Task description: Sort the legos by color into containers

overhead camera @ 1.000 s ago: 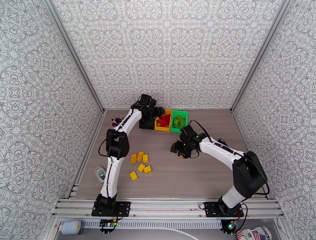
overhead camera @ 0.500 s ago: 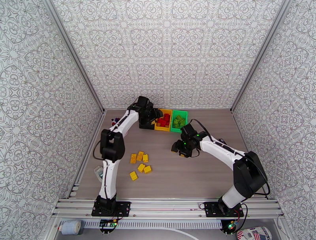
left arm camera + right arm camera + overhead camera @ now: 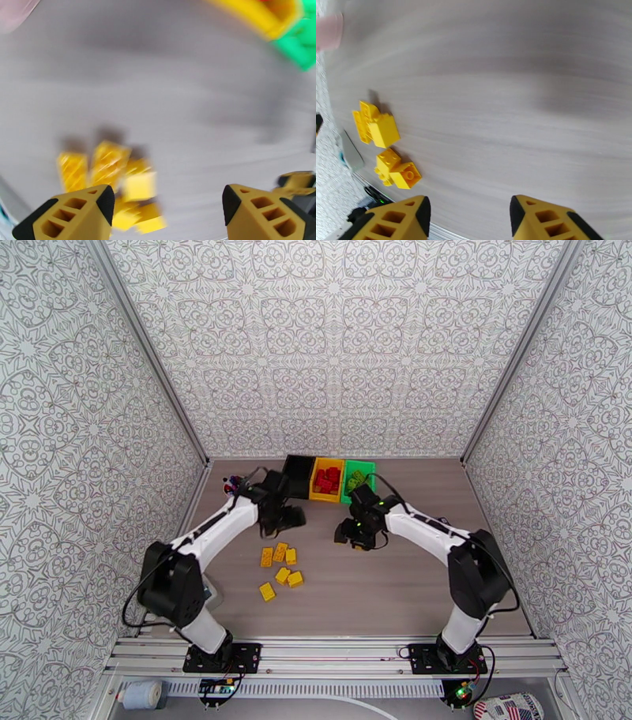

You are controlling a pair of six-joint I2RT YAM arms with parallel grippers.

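Table (image 3: 395, 587) first: grey wood grain with patterned walls around it. Take the yellow bin (image 3: 325, 497) at the far edge as your marker for everything else.

Your left arm (image 3: 213, 532) reaches in from the near left of that bin, and your right arm (image 3: 430, 528) from the near right.

The black bin (image 3: 296, 477) touches the yellow bin's left side and the green bin (image 3: 361, 464) touches its right, so the three stand in one row. You cannot tell from above what the black bin holds.

Your left gripper (image 3: 289, 518) hangs on the near side of the yellow bin, a little to its left. In the left wrist view its fingers (image 3: 98, 203) stand wide apart with nothing between them. Your right gripper (image 3: 347, 534) hangs nearer you than the yellow bin, a little to its right. Its fingers (image 3: 420, 211) are parted less widely, and they too grip nothing.

A pink cup (image 3: 231, 485) stands left of the yellow bin, beyond the black one.

Red legos (image 3: 329, 477) lie inside the yellow bin, and green legos (image 3: 355, 479) lie in the green bin beside it. Six yellow legos (image 3: 280, 564) lie loose on the table, well to the near side of the yellow bin and left of it.
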